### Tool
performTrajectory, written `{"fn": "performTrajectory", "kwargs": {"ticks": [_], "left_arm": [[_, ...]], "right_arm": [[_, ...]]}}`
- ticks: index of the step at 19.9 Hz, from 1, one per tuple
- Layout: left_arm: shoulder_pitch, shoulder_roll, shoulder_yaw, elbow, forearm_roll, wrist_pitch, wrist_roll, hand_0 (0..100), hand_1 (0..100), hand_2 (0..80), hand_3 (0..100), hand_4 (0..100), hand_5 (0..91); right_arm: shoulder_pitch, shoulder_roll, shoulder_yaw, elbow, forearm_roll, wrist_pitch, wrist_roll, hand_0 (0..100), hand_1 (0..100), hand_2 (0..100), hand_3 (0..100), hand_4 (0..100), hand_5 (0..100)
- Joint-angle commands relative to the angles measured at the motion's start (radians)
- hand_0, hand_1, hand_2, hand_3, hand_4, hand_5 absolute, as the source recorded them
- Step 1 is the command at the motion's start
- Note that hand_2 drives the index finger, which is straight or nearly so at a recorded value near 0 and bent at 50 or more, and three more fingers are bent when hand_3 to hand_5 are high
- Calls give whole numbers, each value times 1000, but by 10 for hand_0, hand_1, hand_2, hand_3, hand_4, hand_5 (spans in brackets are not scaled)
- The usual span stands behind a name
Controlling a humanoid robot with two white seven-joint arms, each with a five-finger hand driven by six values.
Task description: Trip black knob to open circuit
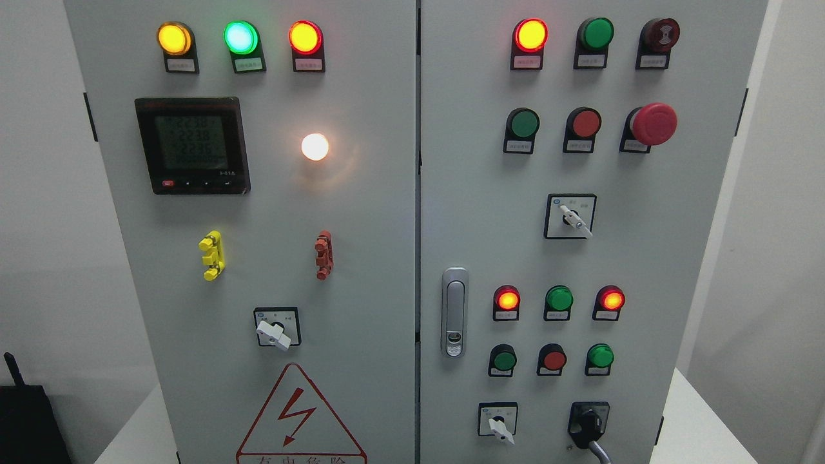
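Meter (192, 145) reads 2238, 2238, 2236; black knob (588, 422) sits lower right; neither robot hand shows.

No robot body pts visible

Head view: neither arm enters the frame from the lower left or lower right. No robot hand, wrist or finger is visible, so pose and finger state cannot be recorded for either side.
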Motion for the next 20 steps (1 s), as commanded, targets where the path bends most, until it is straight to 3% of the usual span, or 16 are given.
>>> {"fn": "performTrajectory", "kwargs": {"ticks": [1,20], "left_arm": [[0,0,0,0,-23,-1,-1,120,389,0,0,0,0],[0,0,0,0,-23,-1,-1,120,389,0,0,0,0]], "right_arm": [[-6,0,-5,-3,-1,-8,-5,0,0,0,1000,1000,1000],[-6,0,-1,-7,-1,-11,-5,0,0,0,1000,1000,1000]]}}
